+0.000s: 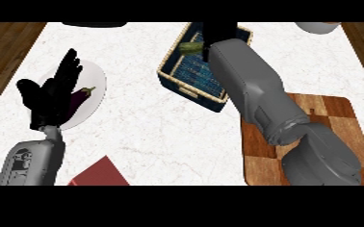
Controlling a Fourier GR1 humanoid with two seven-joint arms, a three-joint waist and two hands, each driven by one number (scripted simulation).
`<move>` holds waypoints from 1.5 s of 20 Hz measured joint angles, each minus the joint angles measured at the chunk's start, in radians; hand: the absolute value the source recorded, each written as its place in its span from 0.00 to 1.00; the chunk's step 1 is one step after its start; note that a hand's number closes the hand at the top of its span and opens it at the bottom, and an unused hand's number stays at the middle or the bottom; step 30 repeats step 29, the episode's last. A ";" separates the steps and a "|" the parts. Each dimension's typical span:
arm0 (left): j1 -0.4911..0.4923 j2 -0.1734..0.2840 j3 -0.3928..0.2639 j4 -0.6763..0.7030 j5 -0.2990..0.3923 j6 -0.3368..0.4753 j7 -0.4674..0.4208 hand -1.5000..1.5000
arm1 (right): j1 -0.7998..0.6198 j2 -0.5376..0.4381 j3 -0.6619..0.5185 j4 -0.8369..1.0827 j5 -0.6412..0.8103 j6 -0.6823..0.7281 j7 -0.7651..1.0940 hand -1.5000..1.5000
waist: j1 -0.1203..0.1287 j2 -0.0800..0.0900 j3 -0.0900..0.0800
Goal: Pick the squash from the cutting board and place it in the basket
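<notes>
Right hand (219,32), reaching over the basket (186,77) at the end of a long grey forearm, with the squash (190,47) at its fingers, above the basket's far end; whether the fingers are curled round the squash or parted cannot be told. Cutting board (331,113) lies bare behind the arm. Left hand (51,96) rests spread, fingers up, over a plate (98,84) bearing an eggplant (84,92). Risk: a release near the rim may let the squash roll out.
</notes>
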 measured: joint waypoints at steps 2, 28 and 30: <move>0.006 -0.006 -0.005 -0.006 -0.003 0.003 -0.004 0.50 | 0.006 0.003 -0.017 -0.019 -0.012 -0.051 0.003 0.00 | 0.002 0.000 0.000; 0.090 0.004 0.036 -0.028 0.003 0.018 -0.020 0.50 | 0.284 -0.251 -0.378 -0.557 -0.311 -0.357 -0.084 0.00 | -0.086 -0.033 0.001; 0.088 0.015 0.049 -0.017 0.012 0.009 -0.027 0.50 | 0.326 -0.265 -0.382 -0.602 -0.319 -0.351 -0.098 0.00 | -0.088 -0.033 0.000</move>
